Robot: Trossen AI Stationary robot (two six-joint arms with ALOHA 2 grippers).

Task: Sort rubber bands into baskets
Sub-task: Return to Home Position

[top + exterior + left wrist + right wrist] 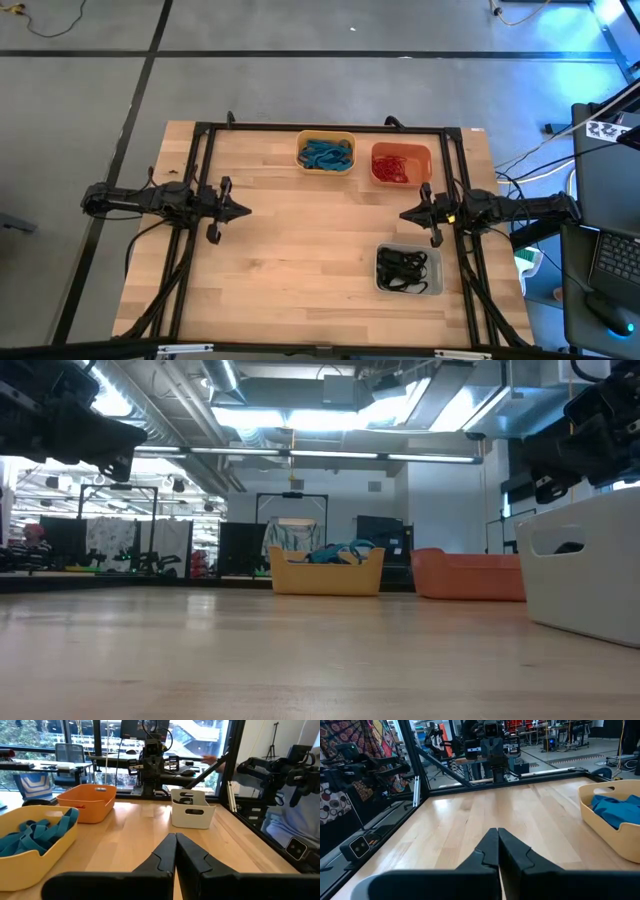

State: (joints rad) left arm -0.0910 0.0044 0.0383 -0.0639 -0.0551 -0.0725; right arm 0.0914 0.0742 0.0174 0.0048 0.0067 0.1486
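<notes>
**Three colours, sorted apart**

Blue rubber bands (326,153) lie in the yellow basket (326,134) at the far edge of the table (300,260). Red rubber bands (390,168) fill the orange basket (401,147) just beside it. Black rubber bands (403,268) sit in the pale grey basket (410,291) (near the right arm). The left gripper (243,211) and right gripper (404,213) hover well apart, facing each other, fingers pressed together on nothing.
</notes>
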